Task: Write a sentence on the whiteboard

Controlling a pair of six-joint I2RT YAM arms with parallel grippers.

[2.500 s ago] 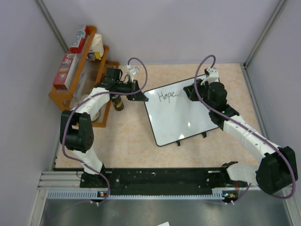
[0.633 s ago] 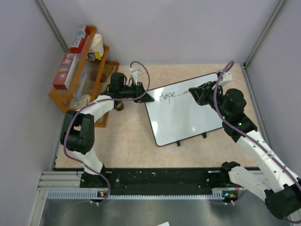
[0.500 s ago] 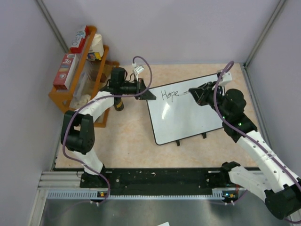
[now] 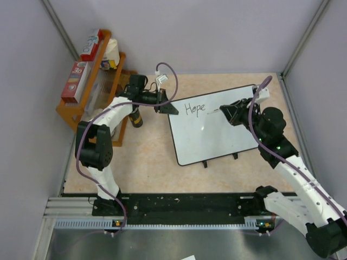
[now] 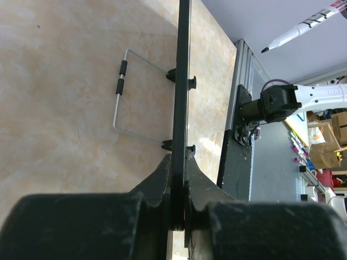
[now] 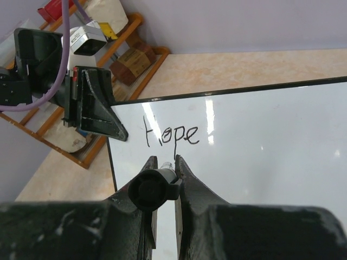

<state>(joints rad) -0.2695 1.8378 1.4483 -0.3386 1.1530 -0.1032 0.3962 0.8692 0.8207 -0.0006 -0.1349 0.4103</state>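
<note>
The whiteboard point(image 4: 214, 135) stands tilted on the table, propped on its wire stand point(image 5: 120, 103). One word of the sentence, "Hope" point(image 4: 195, 109), is written near its top left; it also shows in the right wrist view point(image 6: 171, 132). My left gripper point(image 4: 166, 107) is shut on the board's top-left rim point(image 5: 182, 81), which I see edge-on. My right gripper point(image 4: 229, 112) is shut on a white marker point(image 6: 153, 188), just right of the word. In the left wrist view the marker's tip point(image 5: 265, 49) is clear of the board's face.
A wooden rack point(image 4: 87, 103) with boxes and a paper roll stands at the far left. A dark bottle point(image 4: 136, 119) stands beside it, under my left arm. Grey walls close in three sides. The arms' base rail point(image 4: 184, 206) runs along the near edge.
My right arm has pulled back to the right, taking the marker from the end of "Hope". My left gripper kept its hold as the board's corner shifted slightly right.
</note>
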